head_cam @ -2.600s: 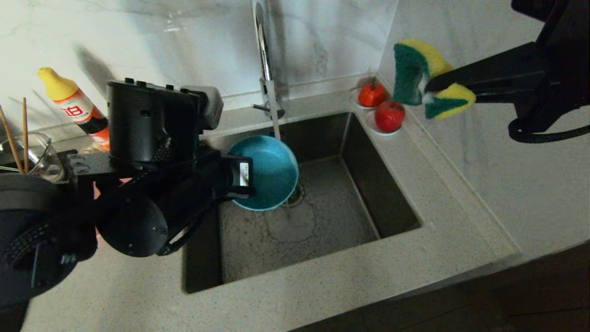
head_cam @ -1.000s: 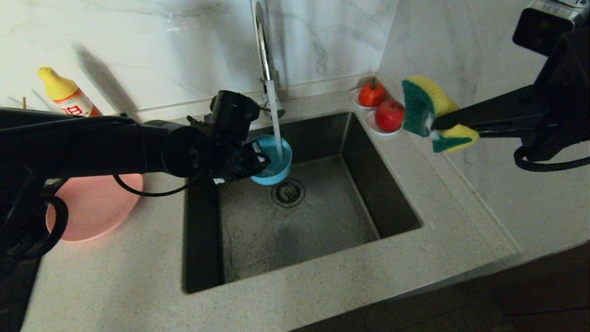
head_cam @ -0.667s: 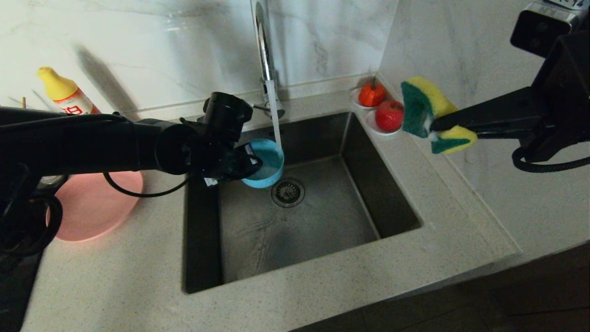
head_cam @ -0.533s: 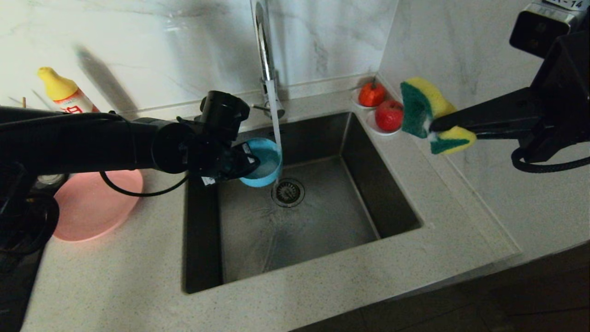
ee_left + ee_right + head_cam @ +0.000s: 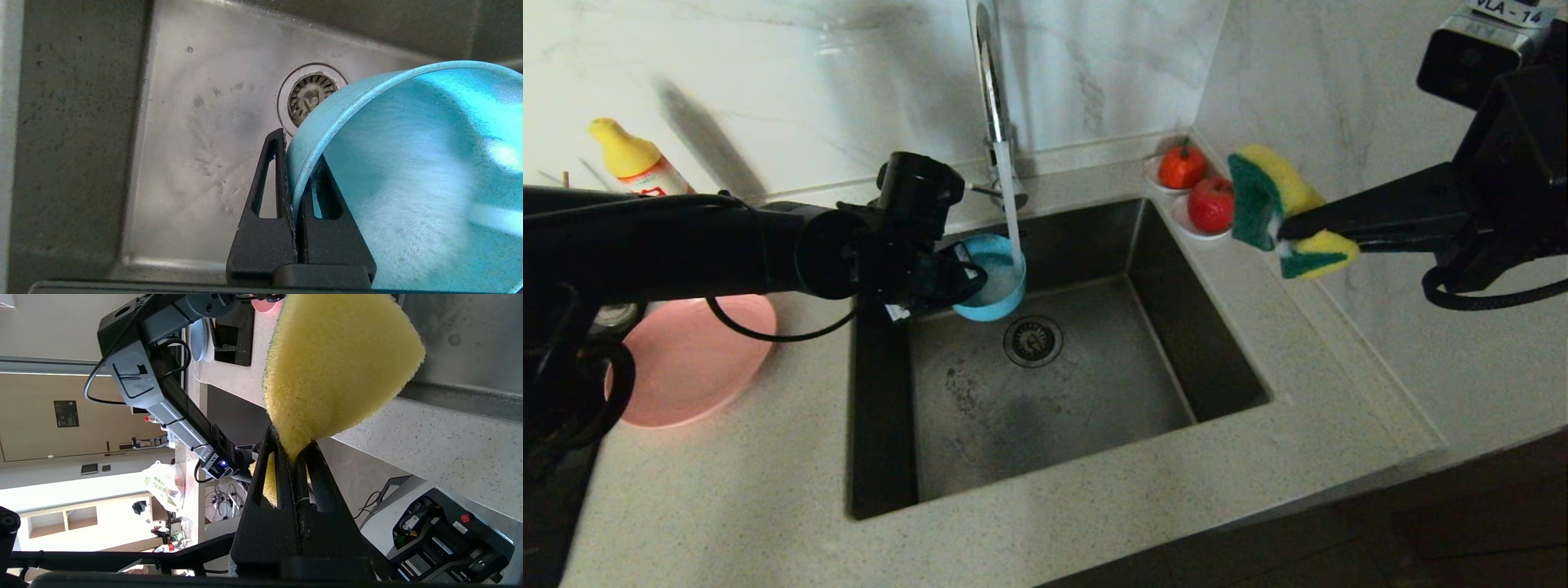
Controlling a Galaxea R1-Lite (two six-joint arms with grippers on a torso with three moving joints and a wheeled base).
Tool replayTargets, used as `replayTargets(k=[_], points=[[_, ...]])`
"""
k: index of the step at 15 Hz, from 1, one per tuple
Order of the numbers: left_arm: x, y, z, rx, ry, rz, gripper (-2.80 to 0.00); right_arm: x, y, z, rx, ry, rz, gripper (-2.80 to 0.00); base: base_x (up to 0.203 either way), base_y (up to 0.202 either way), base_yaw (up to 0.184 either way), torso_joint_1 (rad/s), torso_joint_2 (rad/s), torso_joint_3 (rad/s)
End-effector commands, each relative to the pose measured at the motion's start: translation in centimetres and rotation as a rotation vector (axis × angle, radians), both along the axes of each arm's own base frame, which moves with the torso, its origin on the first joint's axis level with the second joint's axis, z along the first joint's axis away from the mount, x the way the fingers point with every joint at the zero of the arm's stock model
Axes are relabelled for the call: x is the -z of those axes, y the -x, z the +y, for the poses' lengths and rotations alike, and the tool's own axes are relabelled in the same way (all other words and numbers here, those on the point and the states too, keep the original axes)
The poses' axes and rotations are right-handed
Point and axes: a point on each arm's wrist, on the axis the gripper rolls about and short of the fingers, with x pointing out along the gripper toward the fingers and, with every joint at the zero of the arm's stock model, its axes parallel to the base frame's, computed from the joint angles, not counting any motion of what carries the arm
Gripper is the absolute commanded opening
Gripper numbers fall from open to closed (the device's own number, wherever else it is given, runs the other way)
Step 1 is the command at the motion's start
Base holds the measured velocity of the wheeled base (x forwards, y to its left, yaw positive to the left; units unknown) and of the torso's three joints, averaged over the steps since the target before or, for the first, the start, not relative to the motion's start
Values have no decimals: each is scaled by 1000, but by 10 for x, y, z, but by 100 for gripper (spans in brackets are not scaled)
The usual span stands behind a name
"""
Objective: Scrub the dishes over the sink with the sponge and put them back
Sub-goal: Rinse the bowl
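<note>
Head view: left gripper (image 5: pixel 960 282) was clamped on the teal bowl (image 5: pixel 995 278) rim, bowl held over the sink (image 5: pixel 1054 408) under the tap stream (image 5: pixel 1011 212). Judgement: keep the bowl near level so water collects in it. Farther right, right gripper (image 5: pixel 1286 230) was pinching the sponge (image 5: pixel 1278 208) above the tabletop (image 5: pixel 1307 327). Pink plate (image 5: pixel 698 359) lay left of the sink.

Tap (image 5: pixel 990 90) spout cut off at head view's top edge. Pink plate (image 5: pixel 698 359) partly hidden under left arm. Yellow-capped bottle (image 5: pixel 633 163) lower half hidden too. Bowl (image 5: pixel 408 179) cut off at left wrist view's edge, water inside blurred. Sponge (image 5: pixel 335 367) top cut off in right wrist view.
</note>
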Motion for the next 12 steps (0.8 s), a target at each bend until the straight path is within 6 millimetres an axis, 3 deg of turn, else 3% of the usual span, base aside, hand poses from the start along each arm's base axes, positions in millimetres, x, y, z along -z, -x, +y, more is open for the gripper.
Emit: replayTargets(k=[1, 12], points=[[6, -4, -2, -5, 0, 10, -280, 2, -1, 1, -3, 1, 11, -280, 0, 0, 0, 0, 0, 0], [8, -5, -5, -10, 9, 24, -280, 5, 1, 0, -4, 1, 12, -280, 0, 0, 0, 0, 0, 0]])
